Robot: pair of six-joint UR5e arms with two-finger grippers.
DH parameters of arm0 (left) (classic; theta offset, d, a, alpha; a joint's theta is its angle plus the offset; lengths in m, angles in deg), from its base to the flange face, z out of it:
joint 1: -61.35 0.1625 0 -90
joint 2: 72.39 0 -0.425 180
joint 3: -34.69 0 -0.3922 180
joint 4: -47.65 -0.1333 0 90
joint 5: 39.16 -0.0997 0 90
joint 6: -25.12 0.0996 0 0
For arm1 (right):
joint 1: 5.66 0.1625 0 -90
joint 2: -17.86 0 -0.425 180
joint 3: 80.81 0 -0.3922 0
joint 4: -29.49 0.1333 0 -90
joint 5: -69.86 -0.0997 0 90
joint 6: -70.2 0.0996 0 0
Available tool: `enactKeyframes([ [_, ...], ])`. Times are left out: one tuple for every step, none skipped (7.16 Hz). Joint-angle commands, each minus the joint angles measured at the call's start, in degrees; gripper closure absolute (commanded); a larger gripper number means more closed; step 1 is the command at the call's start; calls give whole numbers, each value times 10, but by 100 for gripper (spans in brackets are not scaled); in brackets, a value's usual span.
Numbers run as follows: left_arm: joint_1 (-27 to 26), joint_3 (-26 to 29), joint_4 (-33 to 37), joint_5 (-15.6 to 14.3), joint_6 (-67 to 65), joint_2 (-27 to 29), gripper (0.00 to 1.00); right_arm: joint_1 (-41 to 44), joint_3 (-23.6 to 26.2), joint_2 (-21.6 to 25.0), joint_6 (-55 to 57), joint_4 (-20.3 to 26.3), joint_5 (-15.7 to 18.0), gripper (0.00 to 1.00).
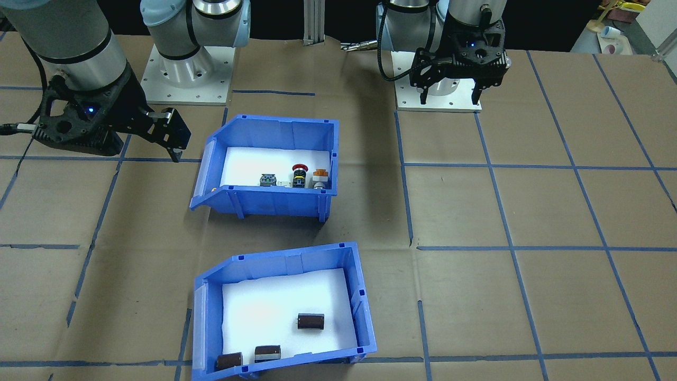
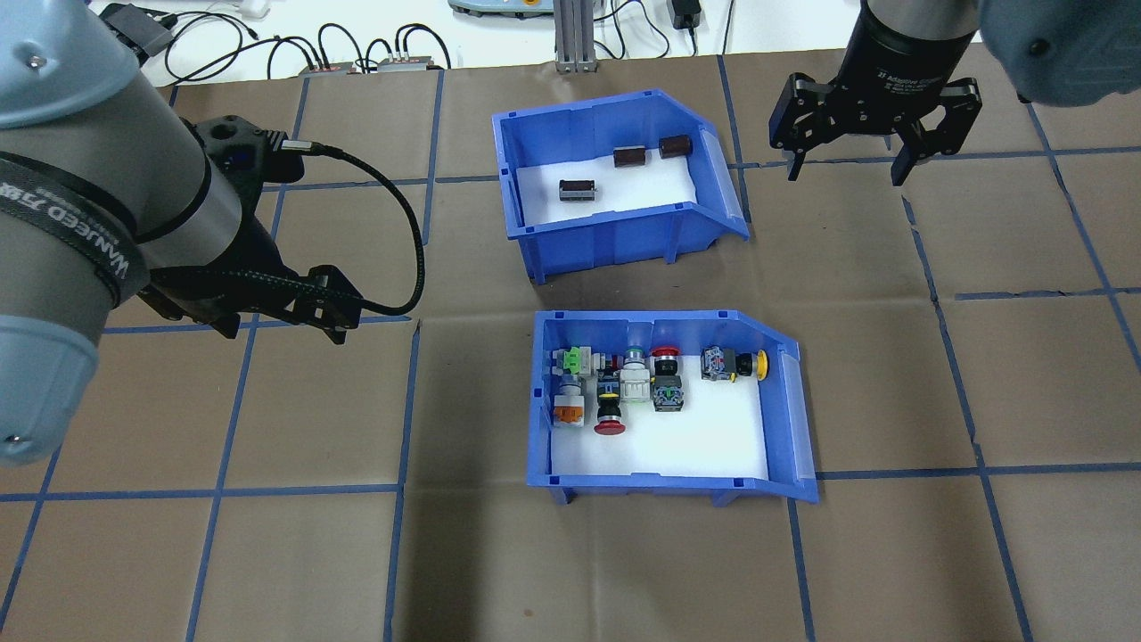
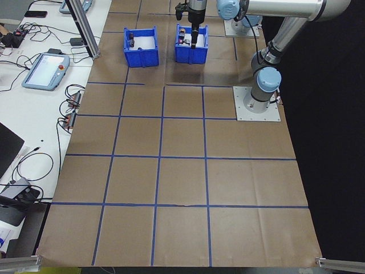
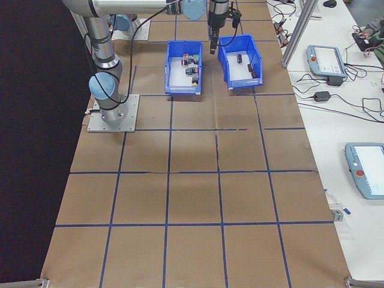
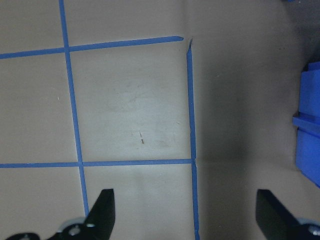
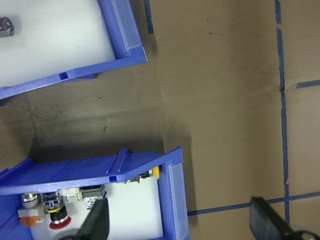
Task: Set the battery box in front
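The battery box [image 2: 624,236] is a blue bin with a white liner and three dark batteries [image 2: 578,189]. It stands on the far side of the table, beyond the alike bin. In the front-facing view the battery box [image 1: 285,259] is at the bottom. My right gripper [image 2: 842,165] hangs open in the air to the right of both bins, holding nothing. Its wrist view shows a corner of the battery box [image 6: 75,75] at the top left. My left gripper [image 2: 285,332] is open and empty over bare table, left of the bins. The left fingers [image 5: 102,210] stand wide apart.
A second blue bin [image 2: 660,481] full of colourful push-button switches sits nearer the robot, just in front of the battery box. Brown paper with blue tape lines [image 2: 267,535] covers the table. Cables and devices lie past the far edge [image 2: 357,53]. A blue bin edge [image 5: 307,145] shows at the left wrist view's right.
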Motion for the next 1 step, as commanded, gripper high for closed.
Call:
enactKeyframes([
  [0, 0, 1, 1, 0, 0, 1, 0, 0, 0, -1, 0, 0, 0],
])
